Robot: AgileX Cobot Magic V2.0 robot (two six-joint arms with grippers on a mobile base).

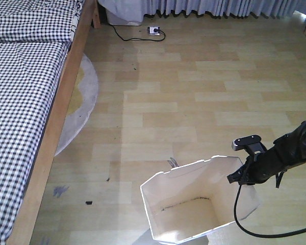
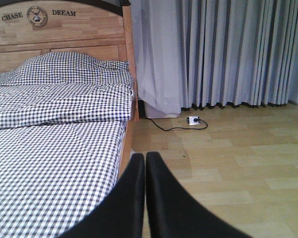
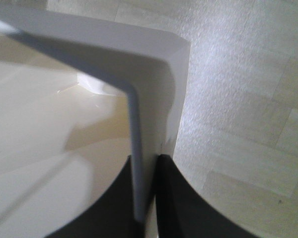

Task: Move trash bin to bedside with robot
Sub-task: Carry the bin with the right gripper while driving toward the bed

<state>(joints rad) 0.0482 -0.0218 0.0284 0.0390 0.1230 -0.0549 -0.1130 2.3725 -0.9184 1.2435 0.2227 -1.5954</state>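
The white trash bin (image 1: 194, 204) is held above the wooden floor at the bottom centre of the front view, cream inside. My right gripper (image 1: 243, 176) is shut on the bin's right rim. In the right wrist view one finger (image 3: 114, 198) is inside the wall and the other is outside, pinching the rim (image 3: 139, 124). The bed (image 1: 25, 102) with checked bedding and a light wooden frame runs along the left, about a bin's width away from the bin. My left gripper (image 2: 145, 163) is shut and empty, pointing along the bed's side (image 2: 54, 163).
A round grey and yellow rug (image 1: 81, 97) lies half under the bed. A white power strip (image 1: 154, 30) with a black cable lies by the curtains (image 2: 228, 54) at the far wall. Small dark scraps (image 1: 88, 203) lie on the floor near the bed.
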